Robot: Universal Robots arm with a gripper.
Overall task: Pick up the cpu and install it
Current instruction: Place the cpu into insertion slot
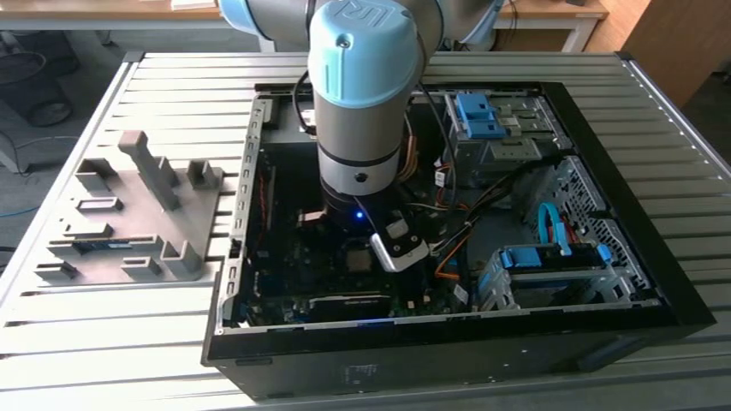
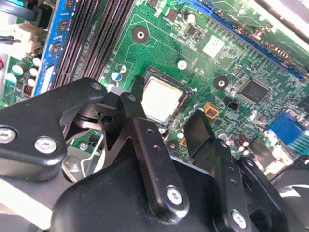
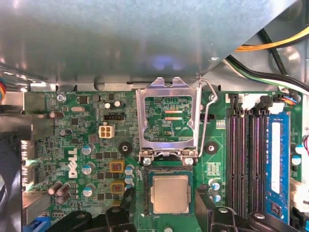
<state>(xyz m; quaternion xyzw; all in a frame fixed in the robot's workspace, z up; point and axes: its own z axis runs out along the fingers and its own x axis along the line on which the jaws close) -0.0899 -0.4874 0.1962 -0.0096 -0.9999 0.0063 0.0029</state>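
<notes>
The arm [image 1: 359, 103] is being held down into the open computer case [image 1: 457, 360] on the slatted table [image 1: 171, 86], and in the exterior view the middle of the motherboard [image 3: 87, 145] is being covered by its wrist. In both wrist views the cpu [image 3: 170, 193] [image 2: 161, 99] is being shown seated flat in its socket [image 3: 147, 193]. The hinged metal frame [image 3: 166, 86] is being kept raised beside it, toward the blurred case wall [image 3: 120, 38]. The gripper [image 3: 164, 197] is being held with its jaws partly open, one black finger [image 2: 145, 145] on each side of the cpu and nothing gripped. Whether either tip is touching the board cannot be told. The finger bases are being cut off at the picture edge. A grey holder [image 1: 149, 214] is being left at the exterior view's left of the case.
</notes>
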